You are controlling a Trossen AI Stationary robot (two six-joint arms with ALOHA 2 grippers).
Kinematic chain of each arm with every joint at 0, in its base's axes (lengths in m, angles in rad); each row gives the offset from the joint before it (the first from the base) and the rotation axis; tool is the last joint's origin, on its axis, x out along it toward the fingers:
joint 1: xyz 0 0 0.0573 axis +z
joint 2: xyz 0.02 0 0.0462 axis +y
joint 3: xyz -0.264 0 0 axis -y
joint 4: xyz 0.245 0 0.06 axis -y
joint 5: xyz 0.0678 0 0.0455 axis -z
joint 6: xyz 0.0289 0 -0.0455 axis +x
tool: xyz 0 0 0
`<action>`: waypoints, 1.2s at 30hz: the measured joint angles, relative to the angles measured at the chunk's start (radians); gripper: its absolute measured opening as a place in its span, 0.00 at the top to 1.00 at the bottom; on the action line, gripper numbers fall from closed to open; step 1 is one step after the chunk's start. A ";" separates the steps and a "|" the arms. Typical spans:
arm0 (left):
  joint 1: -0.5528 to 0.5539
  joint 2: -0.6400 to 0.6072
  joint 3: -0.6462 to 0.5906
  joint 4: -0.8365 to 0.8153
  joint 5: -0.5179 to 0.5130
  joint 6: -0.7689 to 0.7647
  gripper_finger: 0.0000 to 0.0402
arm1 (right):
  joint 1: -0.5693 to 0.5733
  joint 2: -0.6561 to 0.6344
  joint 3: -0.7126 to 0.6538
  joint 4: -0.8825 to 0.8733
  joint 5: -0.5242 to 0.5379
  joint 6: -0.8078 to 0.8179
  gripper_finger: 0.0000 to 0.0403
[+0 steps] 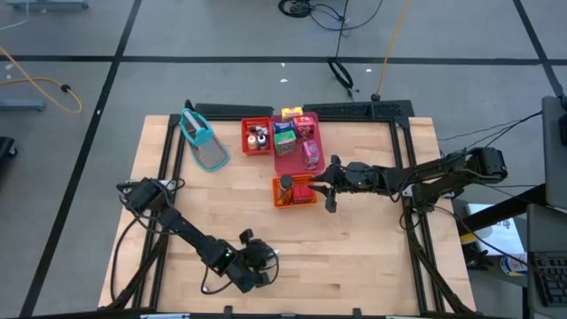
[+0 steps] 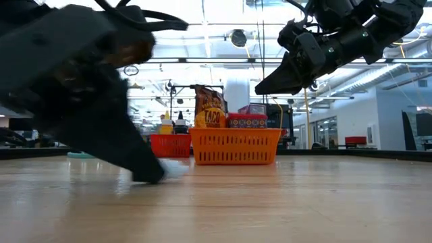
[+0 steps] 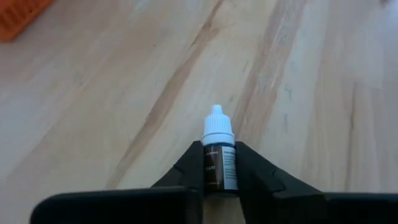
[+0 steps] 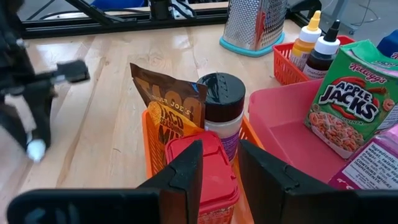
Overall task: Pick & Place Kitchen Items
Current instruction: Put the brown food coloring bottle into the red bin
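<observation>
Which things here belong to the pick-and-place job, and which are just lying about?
Job:
- dropper bottle, between the left tool fingers
- taco packet, jar and red box in the orange tray
- cereal box in the pink tray
- two bottles in the red tray

Lying about:
- cheese grater
- floor cables

Both arms are showing as dark, nearly black machines built of slim tubular links joined by chunkier rounded housings. The left arm [image 1: 190, 235] is trailing thin black cables that are looping loosely along its links and away from its base. The right arm [image 1: 416, 175] is carrying similar black cabling beside its bulkier shoulder housing. Each arm is ending in two matte black fingers [image 3: 261, 180], flat-faced on the inside and tapering like wedges toward their tips [image 4: 183, 171].
</observation>
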 joint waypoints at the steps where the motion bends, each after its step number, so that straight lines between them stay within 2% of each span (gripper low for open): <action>1: 0.000 -0.014 -0.001 -0.016 0.000 0.009 0.85 | 0.000 0.000 0.000 -0.003 0.000 0.000 0.77; 5: 0.007 -0.074 -0.004 -0.104 -0.010 0.022 0.87 | 0.000 0.000 0.000 -0.011 0.000 0.000 0.77; 9: 0.029 -0.147 -0.002 -0.188 -0.073 0.030 0.89 | 0.000 0.000 -0.001 -0.018 0.000 0.000 0.77; 16: 0.102 -0.274 0.000 -0.321 -0.149 0.104 0.85 | 0.000 0.000 -0.001 -0.019 0.000 -0.002 0.77; 25: 0.262 -0.426 0.000 -0.409 -0.168 0.266 0.87 | 0.000 0.000 -0.002 -0.024 0.000 -0.003 0.77; 31: 0.392 -0.498 0.001 -0.418 -0.167 0.363 0.84 | 0.000 0.000 -0.002 -0.018 0.000 -0.007 0.77; 36: 0.507 -0.540 0.001 -0.414 -0.167 0.443 0.86 | 0.000 0.000 -0.002 -0.020 0.000 -0.007 0.77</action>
